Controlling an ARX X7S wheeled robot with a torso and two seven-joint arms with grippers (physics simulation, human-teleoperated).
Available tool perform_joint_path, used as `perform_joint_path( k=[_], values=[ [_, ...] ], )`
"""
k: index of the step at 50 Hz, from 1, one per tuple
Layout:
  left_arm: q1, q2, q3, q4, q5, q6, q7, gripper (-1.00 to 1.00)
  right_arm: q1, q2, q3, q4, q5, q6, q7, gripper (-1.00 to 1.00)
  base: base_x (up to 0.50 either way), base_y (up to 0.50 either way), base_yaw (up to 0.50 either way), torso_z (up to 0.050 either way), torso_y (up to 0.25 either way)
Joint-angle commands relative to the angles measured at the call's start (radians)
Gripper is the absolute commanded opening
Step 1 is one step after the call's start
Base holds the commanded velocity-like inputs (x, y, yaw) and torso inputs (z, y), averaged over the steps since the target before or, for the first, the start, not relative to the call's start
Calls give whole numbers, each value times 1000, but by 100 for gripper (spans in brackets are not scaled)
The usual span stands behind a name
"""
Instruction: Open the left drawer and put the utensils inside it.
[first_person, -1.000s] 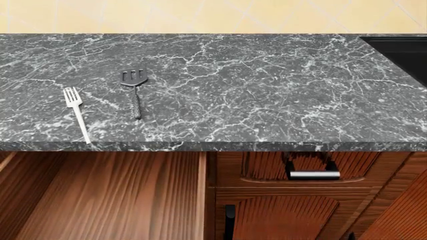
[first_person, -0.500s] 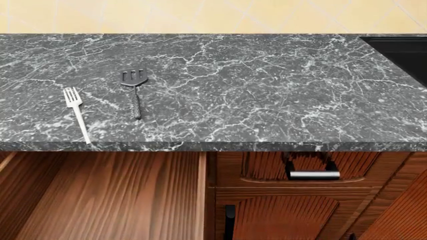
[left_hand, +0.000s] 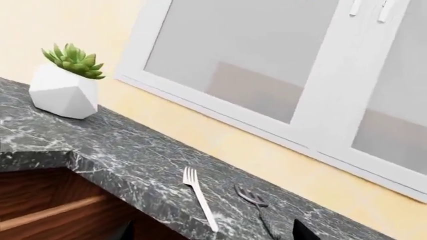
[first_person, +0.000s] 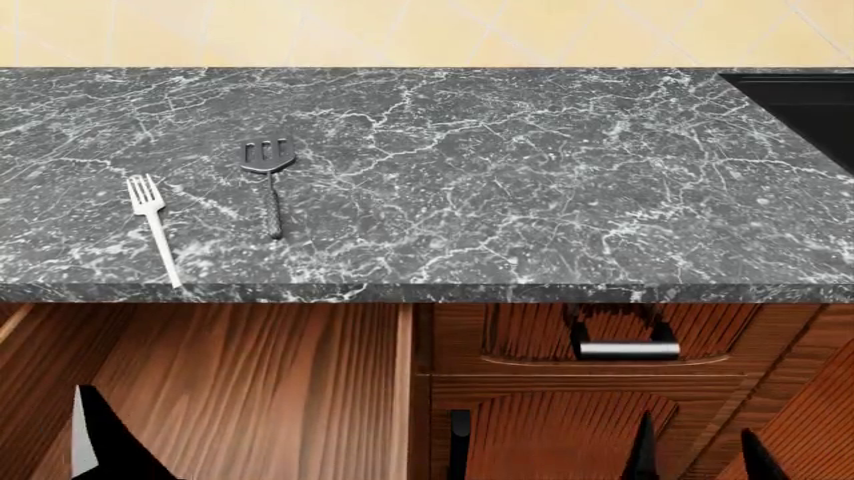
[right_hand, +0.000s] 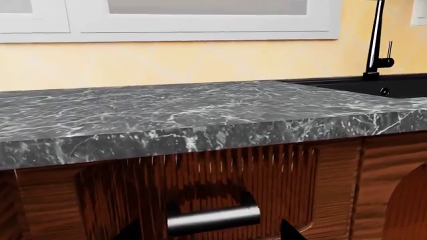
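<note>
Utensils: slim white fork (first_person: 154, 228), dark slotted spatula (first_person: 270, 182) on veined marble; both claws' gape unclear.

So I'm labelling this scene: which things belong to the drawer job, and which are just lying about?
Job:
slim white fork
dark grey slotted spatula
open reddish-brown wooden left drawer

Lying about:
green succulent in white faceted pot
black sink tap
closed right drawer's silver bar handle

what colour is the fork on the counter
White. The fork shows best in the head view, pale against the dark grey marbled countertop.
</note>
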Motion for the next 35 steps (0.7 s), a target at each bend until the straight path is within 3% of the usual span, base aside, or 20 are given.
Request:
perform_joint_path(
  k=[1, 9, 20, 26, 31, 35],
  values=[
    [-266, -2, 55, -28, -142, -212, 136, 100, 197, -34, -64, 107, -54, 114, 8, 100, 0, 0, 0, 0, 0],
    [-302, 12, 53, -42, -102, -270, 138, 100, 243, -44, -82, 150, -62, 123, 7, 100, 0, 0, 0, 9, 0],
    [-401, 44, 65, -121, -182, -349, 197, 100, 315, -61, -110, 212, -77, 138, 9, 100, 0, 0, 0, 50, 0],
    [-431, 69, 100, -147, -157, -429, 209, 100, 319, -57, -109, 218, -74, 140, 9, 100, 0, 0, 0, 50, -62],
    [-531, 107, 124, -187, -184, -561, 240, 100, 338, -57, -110, 232, -78, 150, 14, 100, 0, 0, 0, 49, -102],
    [-520, 140, 168, -251, -139, -545, 266, 100, 339, -53, -111, 232, -82, 161, 19, 100, 0, 0, 0, 48, -110]
  ],
)
